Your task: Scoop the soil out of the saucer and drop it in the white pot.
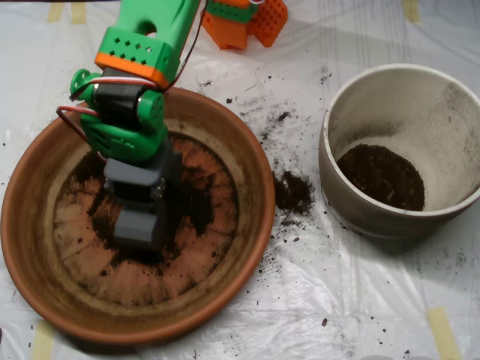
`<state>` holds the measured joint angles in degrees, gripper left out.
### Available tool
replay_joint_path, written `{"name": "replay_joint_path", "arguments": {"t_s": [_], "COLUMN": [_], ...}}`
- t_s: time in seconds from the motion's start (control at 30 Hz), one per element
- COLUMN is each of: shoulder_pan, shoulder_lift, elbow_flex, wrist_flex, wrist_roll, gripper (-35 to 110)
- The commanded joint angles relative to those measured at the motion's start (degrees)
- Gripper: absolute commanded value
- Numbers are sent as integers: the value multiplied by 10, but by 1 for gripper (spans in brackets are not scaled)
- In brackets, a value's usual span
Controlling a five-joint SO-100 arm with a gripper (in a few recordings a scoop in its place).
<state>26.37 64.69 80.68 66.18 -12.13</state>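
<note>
Scoop down in the saucer, gathering soil.

Your scoop [141, 217] sits low on the floor of the saucer [45, 292], over the thin dark soil [202, 199] left on the ridges; from above you cannot tell whether its shells are parted or closed. You look to be mid-pickup. Next, close on what remains, then open again while still in the saucer; to the right is the white pot [360, 217], which already holds soil, with the spilled clump [292, 191] between the two on the plastic sheet [360, 300].

The table [360, 300] is covered with wrinkled clear plastic sheeting [67, 52], fixed by tan tape strips [442, 334] at the edges.
</note>
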Motion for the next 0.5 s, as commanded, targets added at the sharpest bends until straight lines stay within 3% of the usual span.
{"name": "replay_joint_path", "arguments": {"t_s": [0.0,0.47], "shoulder_pan": [25,31], "shoulder_lift": [13,205], "elbow_flex": [10,282], "wrist_flex": [-7,-257], "wrist_roll": [-12,-70], "gripper": [17,10]}}
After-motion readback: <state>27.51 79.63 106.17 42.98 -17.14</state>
